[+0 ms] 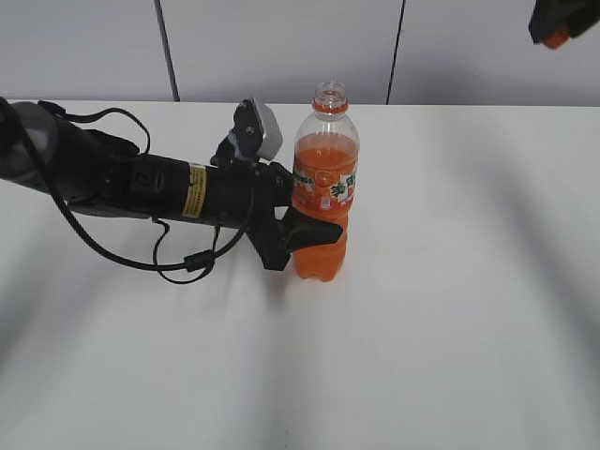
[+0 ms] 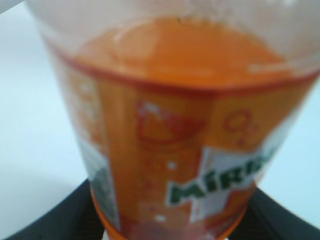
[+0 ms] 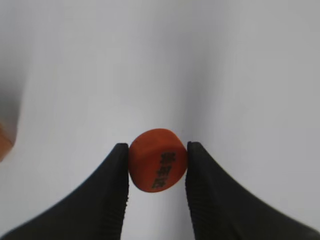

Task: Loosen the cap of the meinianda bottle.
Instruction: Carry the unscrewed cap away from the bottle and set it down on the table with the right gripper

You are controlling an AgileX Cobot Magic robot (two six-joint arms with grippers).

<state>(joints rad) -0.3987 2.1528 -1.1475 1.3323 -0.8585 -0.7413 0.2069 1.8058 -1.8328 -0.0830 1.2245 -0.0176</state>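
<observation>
The meinianda bottle [image 1: 323, 187] stands upright on the white table, orange soda inside, its neck open with no cap on it. My left gripper [image 1: 305, 230] is shut on the bottle's lower body, below the label; the left wrist view is filled by the bottle [image 2: 175, 125]. My right gripper [image 1: 561, 26] is high at the top right of the exterior view, far from the bottle. It is shut on the orange cap [image 3: 158, 166], which has dark marks on top and sits between my right gripper's [image 3: 157, 167] two fingertips.
The white table [image 1: 450, 309] spreads around the bottle. A grey panelled wall [image 1: 281, 47] runs behind it. The left arm and its cables [image 1: 141, 187] lie across the left of the table.
</observation>
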